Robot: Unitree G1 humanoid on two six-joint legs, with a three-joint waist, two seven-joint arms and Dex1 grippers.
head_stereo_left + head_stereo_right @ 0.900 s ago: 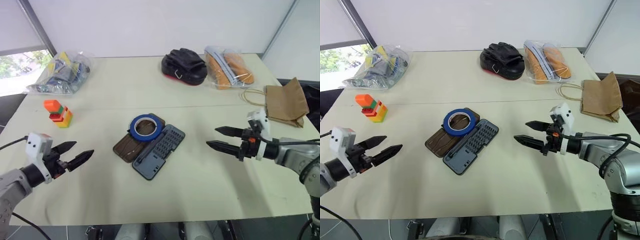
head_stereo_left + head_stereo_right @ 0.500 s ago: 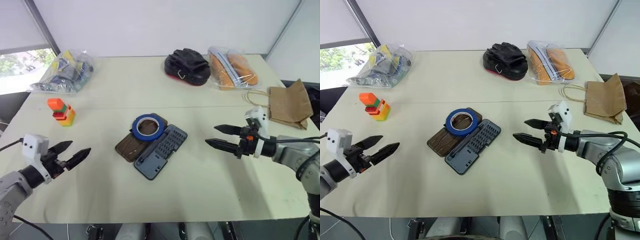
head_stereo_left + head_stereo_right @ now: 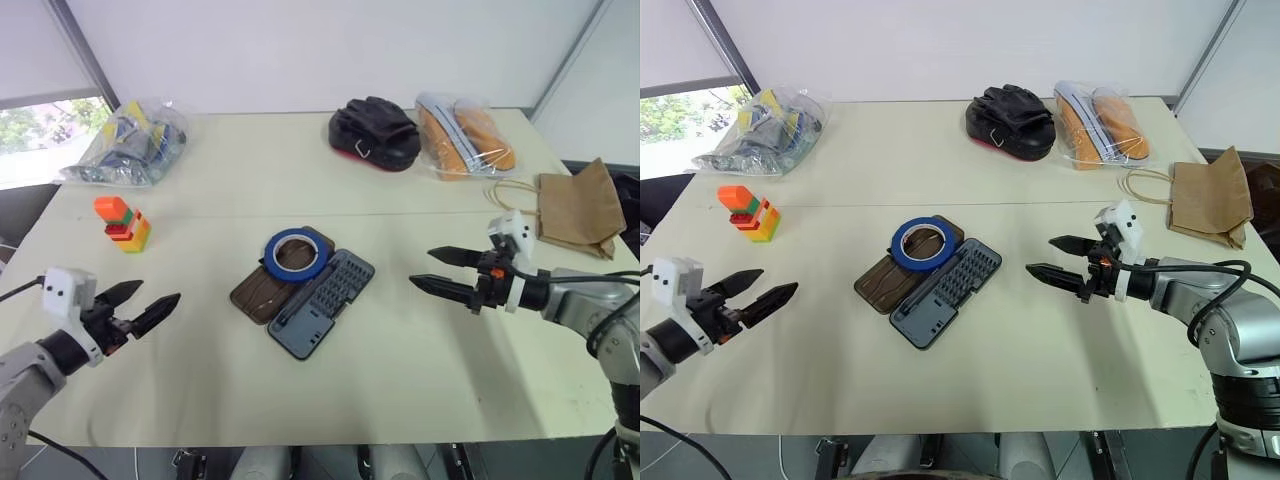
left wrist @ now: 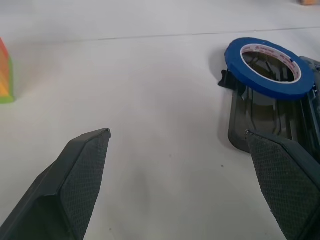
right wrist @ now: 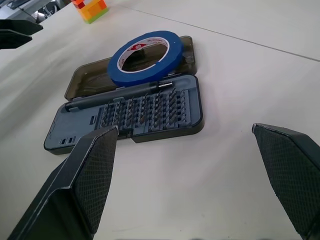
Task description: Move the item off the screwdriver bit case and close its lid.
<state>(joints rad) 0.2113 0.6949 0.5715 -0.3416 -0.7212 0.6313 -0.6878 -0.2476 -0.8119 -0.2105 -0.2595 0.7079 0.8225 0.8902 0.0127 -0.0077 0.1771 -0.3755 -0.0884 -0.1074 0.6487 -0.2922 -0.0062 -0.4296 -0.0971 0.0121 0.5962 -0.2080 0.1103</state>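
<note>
**Fig. — Both claws wide open and empty, either side of the open bit case; tape ring not yet lifted.**

Right claw [image 3: 1052, 256]: fingers fully spread, nothing held, hovering above the table [image 3: 1040, 380], aimed at the screwdriver bit case [image 3: 945, 297], which lies a short way ahead of its tips. Left claw [image 3: 766, 288]: likewise spread and empty, farther from the case on the opposite side. Blue tape ring [image 3: 926, 243] rests mostly on the lid [image 3: 890, 281], its rim overlapping the tray w/ bits near the hinge. Beyond the left claw: block stack [image 3: 748, 212]. Judged best approach: pinch one wall of the ring through its hollow centre, lift straight up so the case isn't dragged, set down well apart, then fold the lid over w/ the other claw steadying the tray.
</note>
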